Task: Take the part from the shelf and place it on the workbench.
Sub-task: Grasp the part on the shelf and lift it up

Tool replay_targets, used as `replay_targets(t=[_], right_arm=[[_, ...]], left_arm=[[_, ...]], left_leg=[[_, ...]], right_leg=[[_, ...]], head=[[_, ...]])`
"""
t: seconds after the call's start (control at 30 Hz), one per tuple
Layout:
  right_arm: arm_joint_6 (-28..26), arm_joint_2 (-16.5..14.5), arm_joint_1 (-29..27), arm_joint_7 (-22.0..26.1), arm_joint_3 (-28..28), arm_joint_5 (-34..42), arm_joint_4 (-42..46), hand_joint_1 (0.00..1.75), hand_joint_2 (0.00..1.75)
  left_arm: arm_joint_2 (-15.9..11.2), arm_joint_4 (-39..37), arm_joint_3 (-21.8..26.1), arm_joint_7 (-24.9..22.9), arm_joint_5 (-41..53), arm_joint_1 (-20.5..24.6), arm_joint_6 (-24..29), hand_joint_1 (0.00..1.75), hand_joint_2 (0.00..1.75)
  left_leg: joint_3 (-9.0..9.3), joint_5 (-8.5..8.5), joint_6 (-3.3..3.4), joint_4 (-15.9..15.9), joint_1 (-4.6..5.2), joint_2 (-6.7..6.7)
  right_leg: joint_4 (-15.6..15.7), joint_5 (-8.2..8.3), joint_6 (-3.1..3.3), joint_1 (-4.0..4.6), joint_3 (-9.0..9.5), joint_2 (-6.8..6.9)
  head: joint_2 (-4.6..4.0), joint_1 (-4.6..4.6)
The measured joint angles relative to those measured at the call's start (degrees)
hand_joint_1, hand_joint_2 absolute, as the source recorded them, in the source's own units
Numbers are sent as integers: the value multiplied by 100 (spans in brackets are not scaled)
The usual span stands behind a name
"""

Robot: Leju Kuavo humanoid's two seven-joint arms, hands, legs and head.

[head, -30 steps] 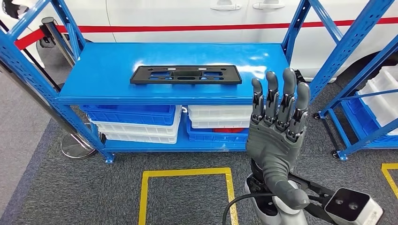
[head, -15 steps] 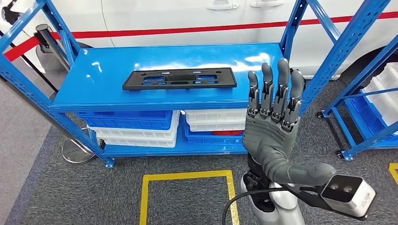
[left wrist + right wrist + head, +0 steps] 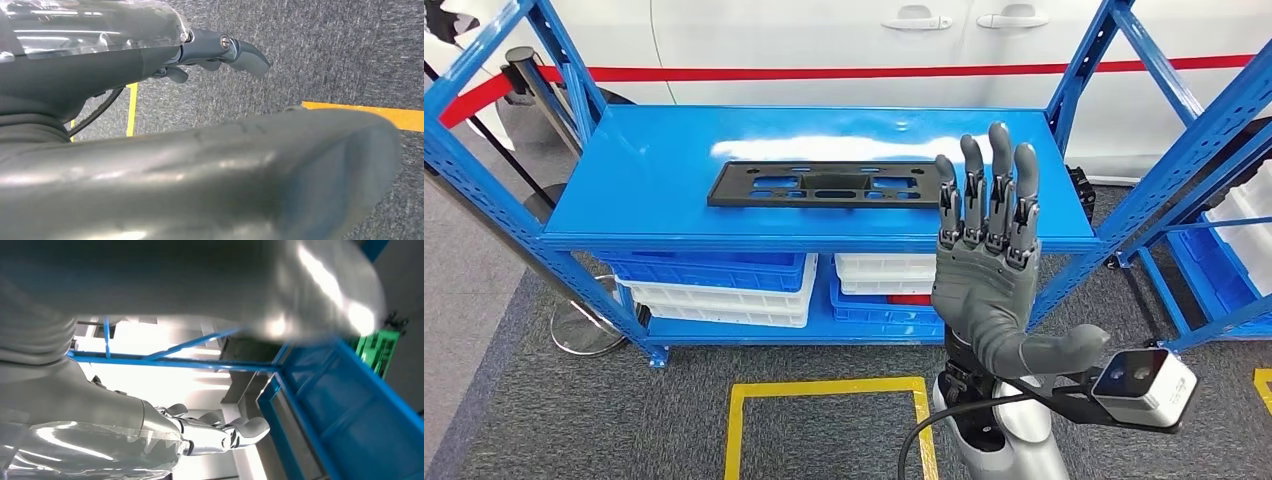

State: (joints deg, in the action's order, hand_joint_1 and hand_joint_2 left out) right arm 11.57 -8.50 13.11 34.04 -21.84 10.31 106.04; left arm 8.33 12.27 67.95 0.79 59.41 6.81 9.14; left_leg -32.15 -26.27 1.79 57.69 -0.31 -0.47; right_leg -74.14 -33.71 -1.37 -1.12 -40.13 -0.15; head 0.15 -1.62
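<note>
Sitting flat on the blue shelf [image 3: 624,190]: black part [image 3: 824,184], grey carpet [image 3: 574,420] below.
Right hand [image 3: 986,262] raised, fingers straight, empty (left hand [image 3: 220,52] over carpet, grip unclear).

My right hand [image 3: 986,270] is raised, fingers [image 3: 999,180] straight and together, holding nothing. My left hand [image 3: 220,50] hangs low, fingers loosely curled.

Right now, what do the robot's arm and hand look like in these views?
In the head view, the right hand has a grey palm, a thick grey thumb and darker segmented fingers with silver joints. A silver arm sits below it, with a black cable and a white, dark-faced camera on a black bracket. The left hand shows grey fingers.
</note>
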Motion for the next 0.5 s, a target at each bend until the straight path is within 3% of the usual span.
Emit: replay_targets(t=[0.03, 0.1, 0.13, 0.2, 0.3, 0.33, 0.4, 0.47, 0.5], right_arm=[[-17, -1, -5, -17, 2, 14, -13, 0, 131], [-55, -1, -8, -74, 3, 50, -26, 0, 44], [-76, -1, -8, -107, 5, 67, -31, 0, 0], [-116, -2, -18, -171, 9, 96, -43, 0, 0], [-150, -4, -32, -239, 18, 139, -55, 0, 0], [-165, -8, -31, -267, 20, 146, -56, 0, 0], [-225, -13, -34, -352, 22, 150, -65, 0, 0], [-307, -15, -53, -437, 22, 150, -88, 0, 87], [-343, -15, -67, -470, 22, 150, -104, 0, 131]], left_arm=[[0, 0, 1, 1, 1, -6, 0, 0, 0], [6, -3, 2, 2, 7, -15, 0, 0, 0], [12, -7, 2, 2, 10, -14, 0, 0, 0], [20, -14, 2, 2, 17, -8, 1, 0, 0], [13, -16, 4, 1, 22, 2, 4, 0, 0], [13, -16, 4, 2, 23, 7, 5, 0, 0], [11, -16, 5, 1, 24, 16, 6, 0, 0], [11, -16, 7, 0, 23, 7, 6, 0, 0], [10, -16, 10, 0, 21, -2, 7, 0, 0]], left_leg=[[60, -42, 1, 1, 14, -4], [189, -136, -10, -3, 34, -9], [233, -175, -26, -5, 41, -11], [269, -228, -84, -7, 39, -3], [311, -286, -182, 51, 41, 10], [264, -350, -213, 176, 35, 12], [-41, -612, -281, 762, 2, 13], [-484, -859, -336, 1438, -34, 15], [-616, -847, -354, 1567, -49, 16]], right_leg=[[137, 194, 27, 10, -26, 0], [831, 759, 118, 52, 157, 3], [1154, 915, 160, 84, 248, 8], [1484, 1002, 208, 130, 331, 9], [1604, 988, 243, 107, 424, -8], [1621, 972, 267, 90, 476, -4], [1641, 925, 308, 74, 553, 8], [1639, 872, 319, 71, 597, 9], [1635, 844, 313, 67, 626, 3]], head=[[0, 1], [0, 1], [0, -10], [0, -12], [0, -3], [0, -6], [-1, -9], [-1, -10], [-1, -10]])
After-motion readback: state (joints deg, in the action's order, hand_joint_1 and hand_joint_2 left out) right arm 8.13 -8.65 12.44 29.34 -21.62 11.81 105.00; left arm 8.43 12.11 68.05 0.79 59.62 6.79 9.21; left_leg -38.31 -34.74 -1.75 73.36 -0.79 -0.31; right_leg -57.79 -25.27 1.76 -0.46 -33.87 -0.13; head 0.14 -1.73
